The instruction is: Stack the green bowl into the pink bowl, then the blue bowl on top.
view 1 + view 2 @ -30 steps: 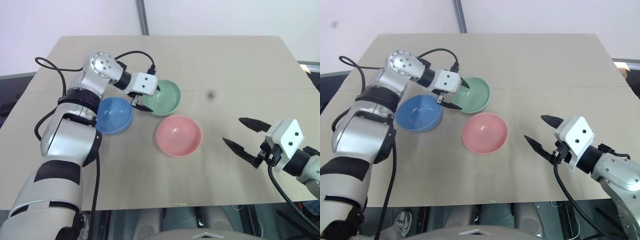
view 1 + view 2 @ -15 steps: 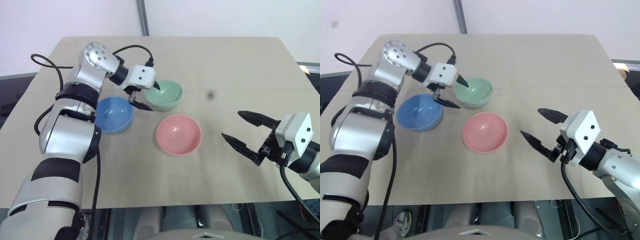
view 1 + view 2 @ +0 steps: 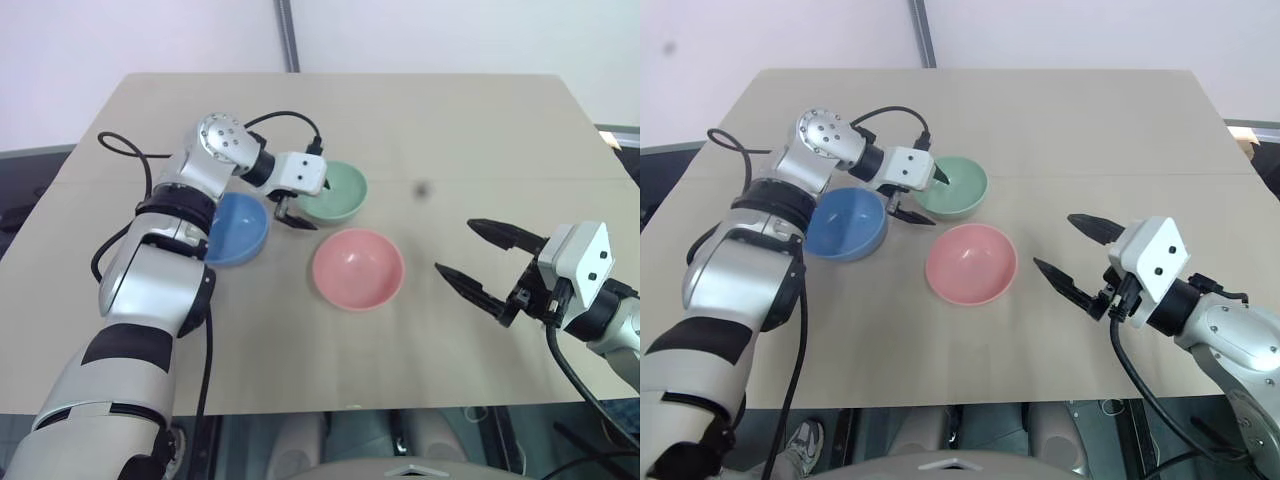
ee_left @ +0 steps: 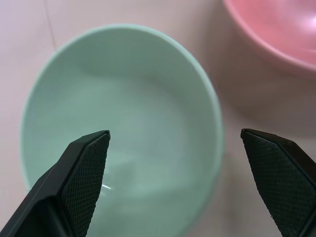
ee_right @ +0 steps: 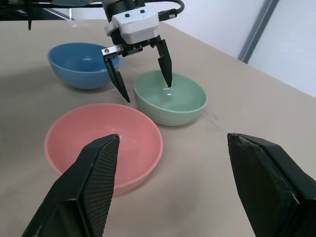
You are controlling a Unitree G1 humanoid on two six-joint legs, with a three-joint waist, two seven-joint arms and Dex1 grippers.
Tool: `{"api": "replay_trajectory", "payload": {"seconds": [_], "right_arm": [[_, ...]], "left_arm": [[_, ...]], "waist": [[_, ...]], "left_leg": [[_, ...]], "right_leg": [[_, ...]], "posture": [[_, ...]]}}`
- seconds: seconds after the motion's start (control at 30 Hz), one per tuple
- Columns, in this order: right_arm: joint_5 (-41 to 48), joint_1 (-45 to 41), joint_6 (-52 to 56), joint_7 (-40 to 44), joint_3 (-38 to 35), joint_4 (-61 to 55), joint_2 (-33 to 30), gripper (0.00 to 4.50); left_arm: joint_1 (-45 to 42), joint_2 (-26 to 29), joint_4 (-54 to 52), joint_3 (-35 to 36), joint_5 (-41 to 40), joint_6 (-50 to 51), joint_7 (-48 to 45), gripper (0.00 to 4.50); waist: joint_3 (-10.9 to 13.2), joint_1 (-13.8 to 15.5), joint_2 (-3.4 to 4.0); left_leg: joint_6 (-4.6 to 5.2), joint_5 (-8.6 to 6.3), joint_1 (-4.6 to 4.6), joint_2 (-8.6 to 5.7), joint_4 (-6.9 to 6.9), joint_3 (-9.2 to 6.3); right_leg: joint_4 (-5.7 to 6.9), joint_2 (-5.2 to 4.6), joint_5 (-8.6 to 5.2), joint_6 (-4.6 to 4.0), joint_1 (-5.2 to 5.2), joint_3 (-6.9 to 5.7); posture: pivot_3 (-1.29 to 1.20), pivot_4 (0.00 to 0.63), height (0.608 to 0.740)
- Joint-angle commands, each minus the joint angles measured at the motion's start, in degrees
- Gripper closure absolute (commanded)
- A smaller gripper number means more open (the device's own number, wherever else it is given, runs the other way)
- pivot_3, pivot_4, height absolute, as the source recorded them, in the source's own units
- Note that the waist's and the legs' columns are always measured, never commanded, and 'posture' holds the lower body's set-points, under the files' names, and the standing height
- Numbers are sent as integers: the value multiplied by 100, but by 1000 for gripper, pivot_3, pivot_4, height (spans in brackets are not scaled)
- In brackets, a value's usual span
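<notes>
three bowls sit on the tan worktop (image 3: 480, 130), all separate, nothing stacked yet. the green bowl (image 3: 334, 191) is the farthest one, the blue bowl (image 3: 236, 228) is just beside it toward the robot's left and a bit nearer, and the pink bowl (image 3: 357, 268) is the nearest, just in front of the green one. the green and pink bowls look close but not touching; the blue one is partly hidden behind the left arm, so i can't tell whether it touches the green rim.

the left gripper (image 5: 141, 71) is angled down over the green bowl's left rim with its fingers spread wide and holding nothing. from the right wrist view, one finger hangs over the inside of the bowl near its rim and the other hangs outside it, on the side facing the pink and blue bowls, so the rim is between them. neither finger looks pressed against the bowl. the left wrist view looks straight down into the green bowl, with the pink bowl's edge in the corner.

the right gripper (image 3: 481, 262) hovers above the worktop off to the right of the pink bowl, well apart from all three bowls, pointing roughly level toward them. its fingers are spread too, with nothing in them.
</notes>
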Motion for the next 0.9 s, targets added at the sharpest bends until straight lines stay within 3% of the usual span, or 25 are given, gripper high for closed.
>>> {"api": "replay_trajectory", "payload": {"seconds": [0.03,0.07,0.13,0.33,0.37,0.7,0.83,0.9], "right_arm": [[-34,-46,-93,-86,-32,-94,-33,645],[-39,-44,-90,-100,-27,-101,-32,645],[-48,-27,-89,-116,-28,-114,-31,645],[-81,-16,-98,-143,-13,-120,-42,645],[-89,-16,-104,-138,-16,-113,-46,645],[-223,-11,-160,-111,25,-51,-51,645],[-235,-20,-183,-75,1,-5,-58,645],[-234,-37,-203,-35,-12,41,-77,645]], "left_arm": [[11,-1,-98,-84,180,-94,225,565],[31,1,-104,-88,181,-120,195,999],[67,-13,-143,-83,145,-81,138,1390],[224,-40,-352,-71,37,-31,10,4252],[251,-45,-396,-49,20,-7,35,4434],[155,58,-902,321,-490,-135,7,4434],[431,231,-1880,466,-1261,9,-895,4434],[628,529,-2561,188,-1811,111,-1141,4434]], "waist": [[0,-4,0],[0,-5,0],[0,-5,0],[0,-1,0],[0,-1,0],[0,-3,0],[0,-5,0],[-1,-17,2]], "left_leg": [[0,0,1,0,0,1],[0,0,1,0,0,1],[0,0,1,0,0,0],[0,0,1,0,0,1],[0,0,1,0,0,0],[0,0,1,0,0,0],[-6,4,0,0,0,0],[-12,7,0,1,-1,2]], "right_leg": [[2,0,0,0,0,0],[3,0,0,0,0,0],[3,1,0,0,-1,0],[3,0,0,0,0,0],[3,0,0,0,0,0],[3,0,0,0,-1,0],[2,-1,0,0,-1,1],[1,-1,0,0,-1,3]], "posture": [[0,150,740],[0,150,740],[0,150,740],[0,150,740],[0,150,740],[0,150,740],[0,150,740],[0,150,740]]}}
